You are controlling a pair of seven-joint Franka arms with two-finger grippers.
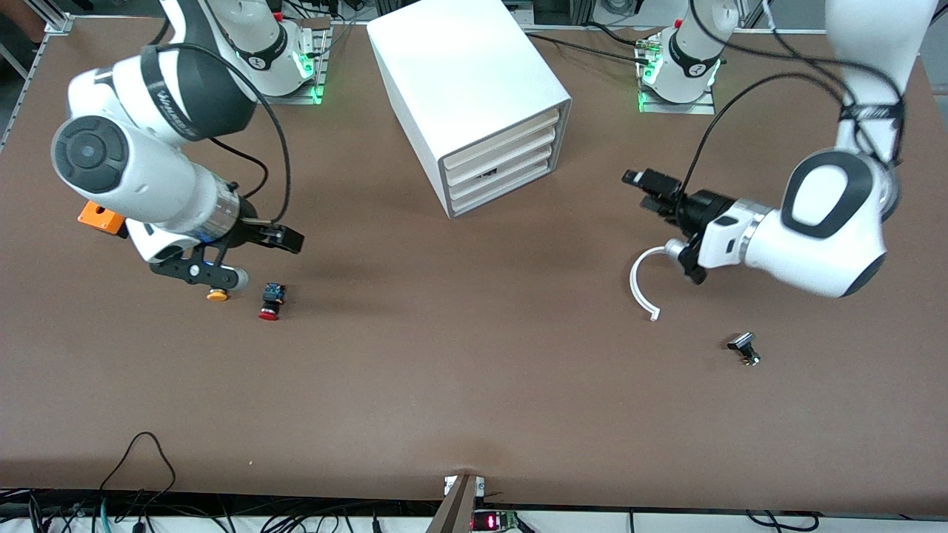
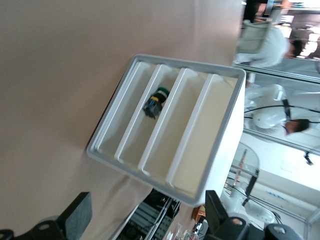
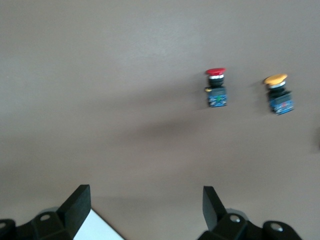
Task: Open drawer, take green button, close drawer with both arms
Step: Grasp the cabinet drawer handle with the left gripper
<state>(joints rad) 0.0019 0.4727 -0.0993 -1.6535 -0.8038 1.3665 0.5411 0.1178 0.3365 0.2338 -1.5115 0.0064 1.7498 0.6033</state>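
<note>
Brown matte tabletop, with a white box cabinet (image 1: 459,81) standing at the middle of the edge where the robots' bases are. Its four cream-white tray drawers all sit flush in its face. The wide shallow cream-white drawer (image 1: 511,172), third from the top, is not yet pulled out. The small green-capped push button (image 2: 156,102) with its black-and-blue body lies inside that drawer, seen through the drawer's open front.

The left gripper (image 1: 638,189) hangs over bare table toward the left arm's end, aimed at the cabinet face, fingers spread wide and holding nothing. The right gripper (image 1: 285,240) hovers near the right arm's end, high over the table near a red-capped button (image 1: 270,303) and a yellow-capped button (image 1: 217,295), equally wide open and empty.

By my reading nothing is done so far: opening the drawer, taking the button and closing the drawer all remain.
</note>
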